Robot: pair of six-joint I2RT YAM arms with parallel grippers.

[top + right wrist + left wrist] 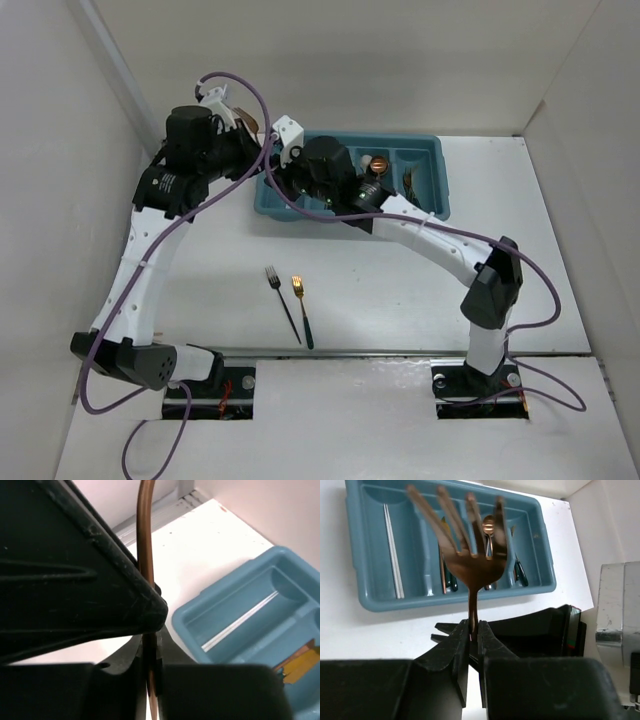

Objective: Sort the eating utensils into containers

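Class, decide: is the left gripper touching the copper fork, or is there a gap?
Touching. In the left wrist view the left gripper is shut on the copper fork, clamping its neck from both sides.

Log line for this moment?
left gripper: shut on copper fork; right gripper: shut on copper fork; table: dark fork, gold fork

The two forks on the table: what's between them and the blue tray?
Only bare table between the dark fork, gold fork and tray; the top view shows it.
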